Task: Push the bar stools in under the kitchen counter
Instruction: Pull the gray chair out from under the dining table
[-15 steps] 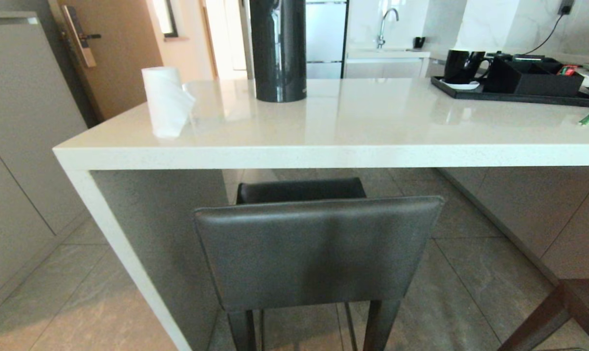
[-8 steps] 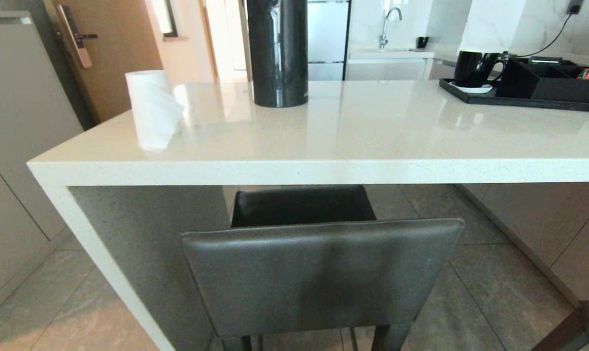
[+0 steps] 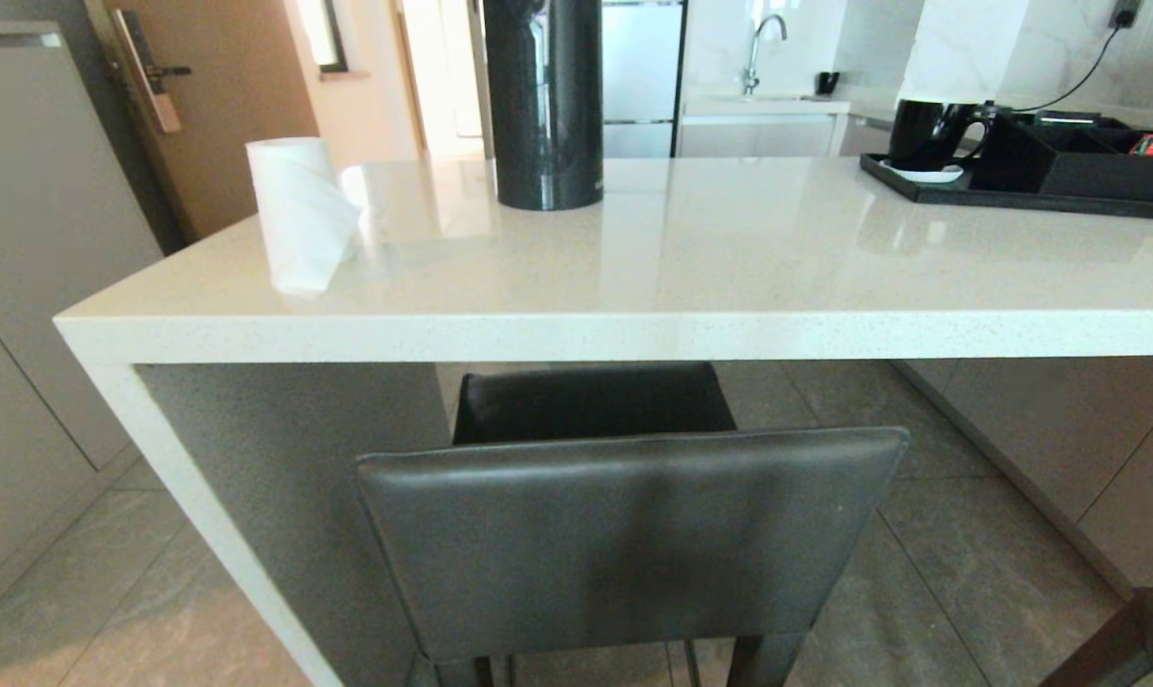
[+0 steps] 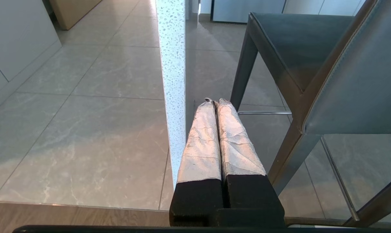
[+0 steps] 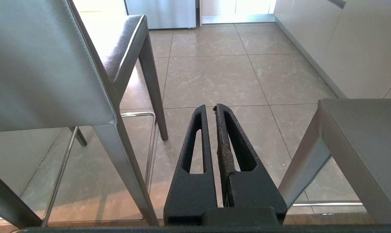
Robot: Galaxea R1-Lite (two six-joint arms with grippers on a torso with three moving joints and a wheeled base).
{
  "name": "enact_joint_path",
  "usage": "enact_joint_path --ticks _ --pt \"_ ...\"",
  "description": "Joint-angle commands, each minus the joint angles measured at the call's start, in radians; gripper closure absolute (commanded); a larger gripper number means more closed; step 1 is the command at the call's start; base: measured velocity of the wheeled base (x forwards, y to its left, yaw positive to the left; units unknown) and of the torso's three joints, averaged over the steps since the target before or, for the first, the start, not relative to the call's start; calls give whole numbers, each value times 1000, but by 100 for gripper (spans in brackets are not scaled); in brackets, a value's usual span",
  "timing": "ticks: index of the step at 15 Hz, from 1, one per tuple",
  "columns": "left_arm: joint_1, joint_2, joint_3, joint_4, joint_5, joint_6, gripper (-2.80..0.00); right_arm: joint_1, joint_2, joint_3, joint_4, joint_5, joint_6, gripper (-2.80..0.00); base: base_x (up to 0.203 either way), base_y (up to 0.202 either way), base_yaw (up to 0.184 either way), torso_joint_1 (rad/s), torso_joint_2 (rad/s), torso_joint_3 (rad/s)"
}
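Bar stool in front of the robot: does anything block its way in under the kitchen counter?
Nothing visible does. The bar stool faces the open gap under the kitchen counter, its seat front already beneath the edge. The white side leg stands clear to its left; only bare floor tiles lie ahead.

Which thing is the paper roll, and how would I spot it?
Find the long white counter. Go to its left end, near the brown door. The paper roll stands there upright, with a loose sheet hanging down; it is the only white roll, while the tall cylinder beside it is glossy black.
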Motion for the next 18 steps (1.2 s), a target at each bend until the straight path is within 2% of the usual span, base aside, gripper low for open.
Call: enact_joint_path --ticks 1,2,3,18 --pt "0 1 0 0 1 0 0 0 2 0 0 0 -1 0 0 0 0 0 0 0" --pt "0 1 0 0 1 0 -280 0 2 1 0 0 -1 0 0 0 0 0 0 0" --pt "0 1 0 0 1 0 -280 0 2 0 0 0 -2 -280 0 0 0 0 0 0" --pt "5 3 1 -9 2 -3 -280 0 -1 0 -1 2 0 -280 0 0 0 0 0 0"
